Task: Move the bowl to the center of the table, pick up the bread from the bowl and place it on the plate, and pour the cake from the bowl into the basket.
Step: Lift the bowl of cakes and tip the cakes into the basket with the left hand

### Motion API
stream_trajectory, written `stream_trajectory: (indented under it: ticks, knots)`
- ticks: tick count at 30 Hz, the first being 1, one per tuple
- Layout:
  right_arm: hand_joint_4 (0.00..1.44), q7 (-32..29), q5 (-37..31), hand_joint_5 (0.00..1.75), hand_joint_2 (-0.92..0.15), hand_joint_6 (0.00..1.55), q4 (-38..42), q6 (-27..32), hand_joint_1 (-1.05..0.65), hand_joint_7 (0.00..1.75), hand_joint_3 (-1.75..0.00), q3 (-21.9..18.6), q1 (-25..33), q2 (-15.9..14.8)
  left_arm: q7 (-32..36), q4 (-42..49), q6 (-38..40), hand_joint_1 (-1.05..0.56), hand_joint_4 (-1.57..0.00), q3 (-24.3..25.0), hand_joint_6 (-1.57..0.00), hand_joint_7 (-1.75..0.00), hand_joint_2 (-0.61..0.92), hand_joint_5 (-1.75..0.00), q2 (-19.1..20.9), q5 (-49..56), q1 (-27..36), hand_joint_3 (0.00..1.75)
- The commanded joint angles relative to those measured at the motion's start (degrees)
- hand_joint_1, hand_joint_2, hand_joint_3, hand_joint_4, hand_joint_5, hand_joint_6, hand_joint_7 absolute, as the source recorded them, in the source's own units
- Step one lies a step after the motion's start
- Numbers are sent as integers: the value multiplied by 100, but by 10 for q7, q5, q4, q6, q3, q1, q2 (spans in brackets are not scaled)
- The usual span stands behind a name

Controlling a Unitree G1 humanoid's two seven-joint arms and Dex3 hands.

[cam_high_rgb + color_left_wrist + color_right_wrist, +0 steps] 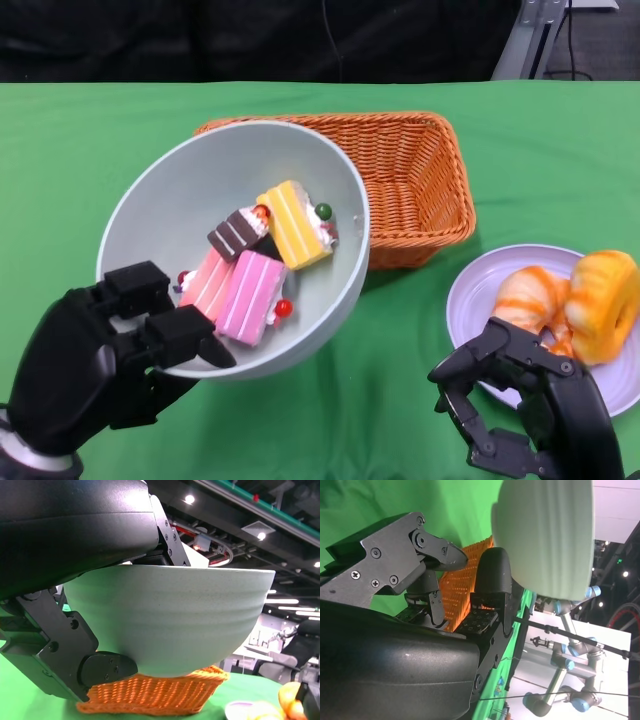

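Risk is cake slices [262, 260] spilling short of the orange wicker basket [410, 170] if the left hand [110, 350], gripping the lifted pale-green ceramic bowl [200, 190], tips early; right hand [525, 405] nearly closed, empty.

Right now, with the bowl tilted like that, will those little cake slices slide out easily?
Probably: the cake slices lie loose against the bowl's smooth inner wall. They look blocky, so likelier to slide than roll. The left hand grips the rim, and more tilt should tip them toward the basket.
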Motion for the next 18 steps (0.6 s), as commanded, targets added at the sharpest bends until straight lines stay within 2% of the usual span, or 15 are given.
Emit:
stream_trajectory:
  ticks: [1,6,12,18]
  knots:
    - [75,0,7,146,-51,74,8,-5,-1,120,-103,-1,2,0,-5,-10,-11,4,-91,14,-95,-104,34,-137,-7,-12,-18,122]
    - [75,-4,5,147,-50,75,30,-20,-1,120,-105,-4,-7,1,-21,-24,-22,3,-91,23,-93,-105,36,-138,-9,-18,-15,116]
    - [75,-2,6,148,-50,75,68,-43,-3,118,-106,-8,-27,-1,-37,-48,-43,-2,-93,43,-95,-105,30,-136,-9,-29,3,131]
    - [74,-1,5,148,-51,73,95,-53,-3,119,-101,-11,-40,-1,-84,-78,-46,-3,-91,60,-94,-107,37,-138,-15,-58,10,125]
